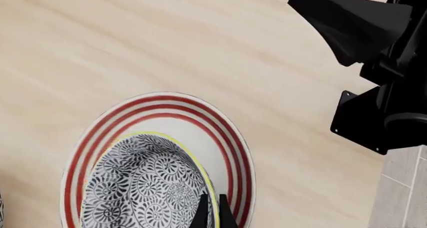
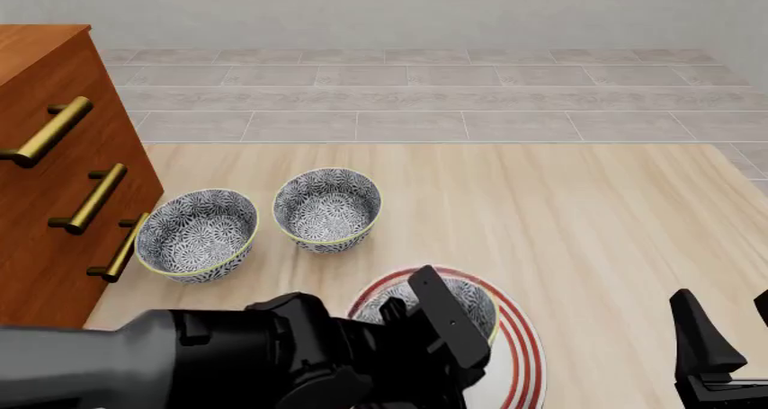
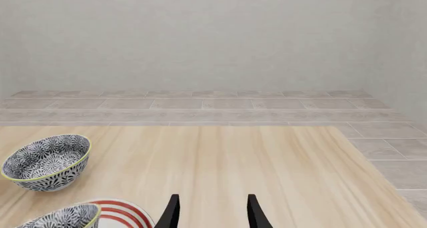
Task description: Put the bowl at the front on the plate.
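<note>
Left wrist view: I am looking down on the bowl (image 1: 150,185) sitting inside the plate (image 1: 230,138), red rings showing around its far side. The left gripper (image 1: 212,214) fingertips are sitting nearly together at the bowl's rim; whether they are pinching the wall or only lying beside it I cannot tell. The other arm (image 1: 380,62) is crossing the corner of this view. Front view: the left arm (image 2: 276,360) is covering most of the bowl (image 2: 470,303) and the near half of the plate (image 2: 519,355); two more patterned bowls (image 2: 326,208) are standing well back, near the drawer unit (image 2: 54,157). Right wrist view: the right gripper (image 3: 211,211) is showing parted fingers with nothing between them, hanging idle. I am judging the placement essentially made, the step in hand being release. The next move is calling for parting the left fingers fully and lifting straight up without dragging the bowl off the plate.
</note>
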`<move>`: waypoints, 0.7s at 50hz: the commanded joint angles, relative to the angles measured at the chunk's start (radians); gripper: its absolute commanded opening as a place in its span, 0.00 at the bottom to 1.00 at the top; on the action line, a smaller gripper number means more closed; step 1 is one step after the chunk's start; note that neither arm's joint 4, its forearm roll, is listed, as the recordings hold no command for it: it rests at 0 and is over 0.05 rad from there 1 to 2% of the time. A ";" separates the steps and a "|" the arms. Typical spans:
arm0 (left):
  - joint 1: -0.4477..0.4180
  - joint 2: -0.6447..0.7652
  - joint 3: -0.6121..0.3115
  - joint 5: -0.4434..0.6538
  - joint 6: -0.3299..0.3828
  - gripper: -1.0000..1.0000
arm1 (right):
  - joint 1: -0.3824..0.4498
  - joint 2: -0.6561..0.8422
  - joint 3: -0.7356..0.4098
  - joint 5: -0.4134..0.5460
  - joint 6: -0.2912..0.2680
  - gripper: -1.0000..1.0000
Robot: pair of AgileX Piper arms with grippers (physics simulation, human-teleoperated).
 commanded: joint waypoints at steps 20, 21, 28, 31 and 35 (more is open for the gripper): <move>-0.013 0.032 -0.007 0.004 -0.011 1.00 | 0.000 -0.002 0.004 -0.002 0.000 1.00; -0.013 0.032 -0.007 0.004 -0.011 1.00 | 0.000 -0.002 0.004 -0.002 0.000 1.00; -0.030 0.028 -0.010 0.017 -0.019 1.00 | 0.000 -0.002 0.004 -0.002 0.000 1.00; -0.034 0.020 -0.015 0.031 -0.021 1.00 | 0.000 -0.002 0.004 -0.002 0.000 1.00; -0.033 -0.007 -0.013 0.047 -0.014 1.00 | 0.000 -0.002 0.004 -0.002 0.000 1.00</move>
